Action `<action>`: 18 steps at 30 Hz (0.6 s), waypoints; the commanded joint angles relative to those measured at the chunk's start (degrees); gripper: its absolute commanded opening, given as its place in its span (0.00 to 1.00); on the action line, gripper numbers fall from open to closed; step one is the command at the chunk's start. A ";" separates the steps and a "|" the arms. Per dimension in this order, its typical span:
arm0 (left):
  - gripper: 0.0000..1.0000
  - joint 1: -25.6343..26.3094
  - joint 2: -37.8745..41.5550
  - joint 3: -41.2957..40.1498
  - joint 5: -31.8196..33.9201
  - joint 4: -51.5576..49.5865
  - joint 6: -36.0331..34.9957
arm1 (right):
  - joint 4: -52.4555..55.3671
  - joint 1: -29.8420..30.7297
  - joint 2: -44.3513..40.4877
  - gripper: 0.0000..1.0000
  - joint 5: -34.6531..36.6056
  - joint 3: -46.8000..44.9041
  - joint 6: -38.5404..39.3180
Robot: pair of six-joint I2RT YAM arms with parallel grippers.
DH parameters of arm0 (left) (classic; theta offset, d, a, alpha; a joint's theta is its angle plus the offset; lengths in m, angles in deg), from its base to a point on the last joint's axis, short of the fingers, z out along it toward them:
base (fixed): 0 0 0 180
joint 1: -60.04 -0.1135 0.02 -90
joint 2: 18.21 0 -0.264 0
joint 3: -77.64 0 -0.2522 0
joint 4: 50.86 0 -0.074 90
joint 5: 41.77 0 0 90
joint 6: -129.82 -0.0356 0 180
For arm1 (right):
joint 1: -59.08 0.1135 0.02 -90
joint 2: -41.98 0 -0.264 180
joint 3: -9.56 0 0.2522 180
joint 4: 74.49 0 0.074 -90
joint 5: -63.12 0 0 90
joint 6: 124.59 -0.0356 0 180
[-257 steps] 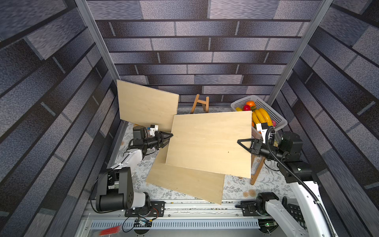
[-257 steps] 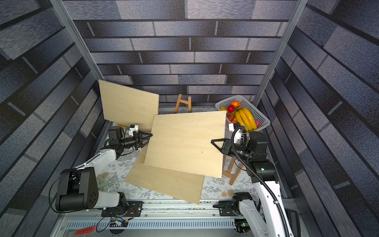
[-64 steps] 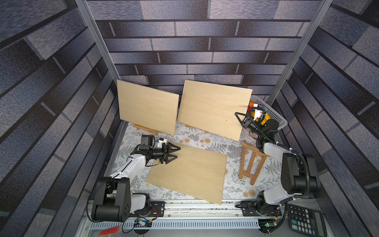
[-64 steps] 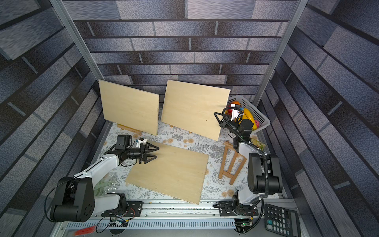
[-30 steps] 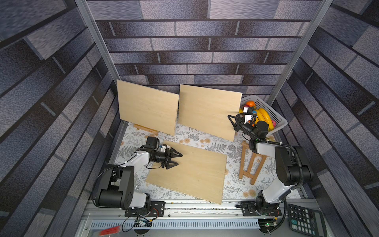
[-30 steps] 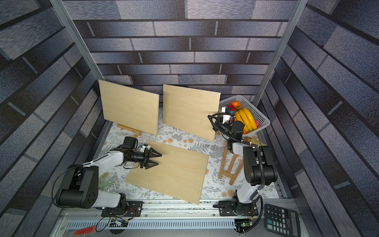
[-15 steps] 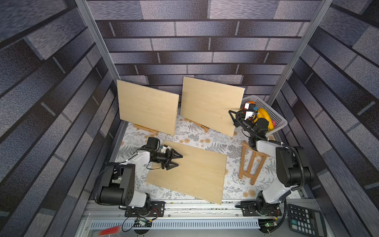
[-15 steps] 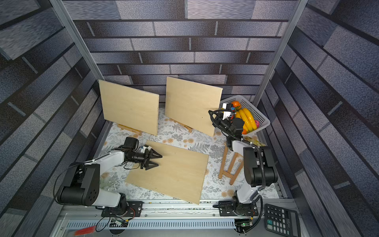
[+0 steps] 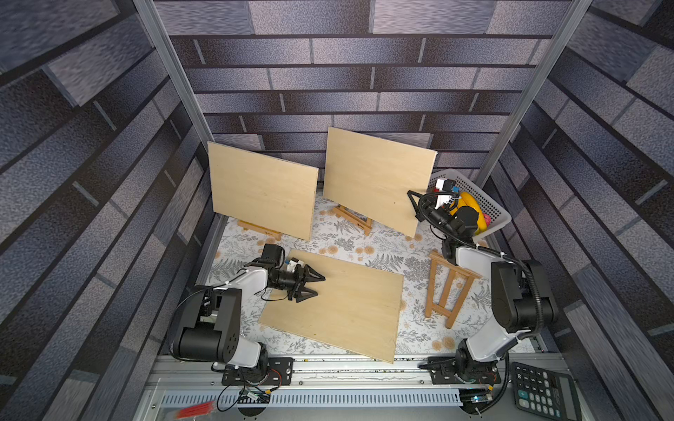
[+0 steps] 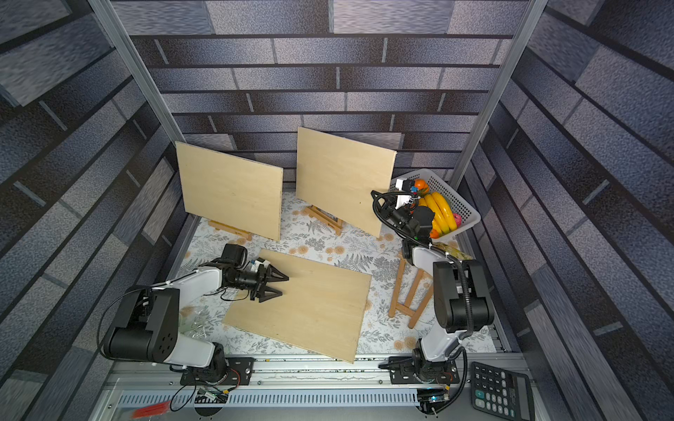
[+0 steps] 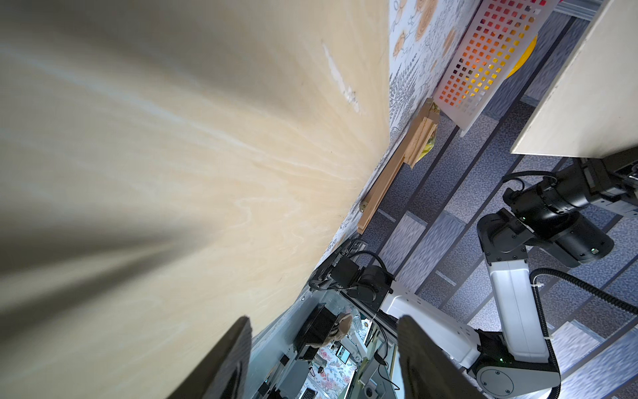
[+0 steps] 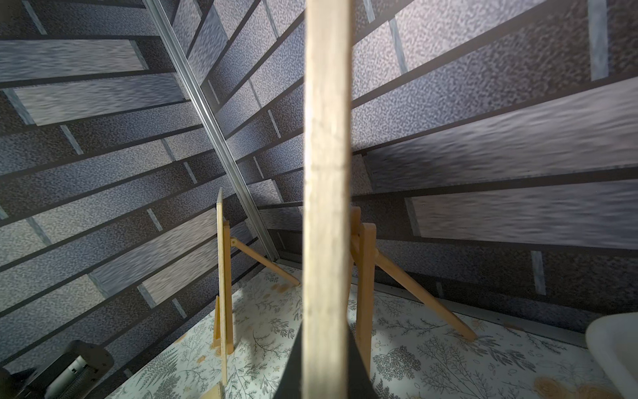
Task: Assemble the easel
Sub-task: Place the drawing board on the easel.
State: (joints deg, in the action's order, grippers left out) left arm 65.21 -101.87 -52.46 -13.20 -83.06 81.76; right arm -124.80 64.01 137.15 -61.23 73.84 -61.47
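Right wrist view shows the right gripper (image 12: 325, 349) pinching the edge of the held board (image 9: 375, 182), upright against the middle easel (image 9: 352, 218), while the left gripper (image 9: 320, 286) is spread over the flat board (image 9: 339, 306); three boards and three easels in all, counting the far board (image 9: 262, 197) on its own easel (image 9: 259, 229) and the fallen easel (image 9: 448, 288) lying beside the right arm.

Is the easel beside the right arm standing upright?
No, the easel lies flat on the table in both top views.
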 commanded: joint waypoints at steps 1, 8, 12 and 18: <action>0.69 0.25 -0.35 -0.41 -0.58 0.01 -1.06 | -15.10 0.34 -2.65 0.00 1.14 3.17 1.60; 0.69 0.29 -1.50 -0.16 -0.69 1.58 0.57 | -15.16 0.34 -2.02 0.00 -0.28 -1.33 5.40; 0.68 0.45 -3.23 0.83 -1.00 0.04 -0.83 | -15.14 0.46 -2.06 0.00 -0.21 -4.38 6.91; 0.69 0.60 -7.01 3.57 -1.41 -2.13 -3.07 | -15.15 1.11 -2.67 0.00 -1.84 -7.22 8.49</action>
State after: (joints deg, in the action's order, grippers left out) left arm 65.32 -107.57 -51.37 -13.33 -83.14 81.28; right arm -130.96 64.51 137.15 -61.67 66.91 -55.63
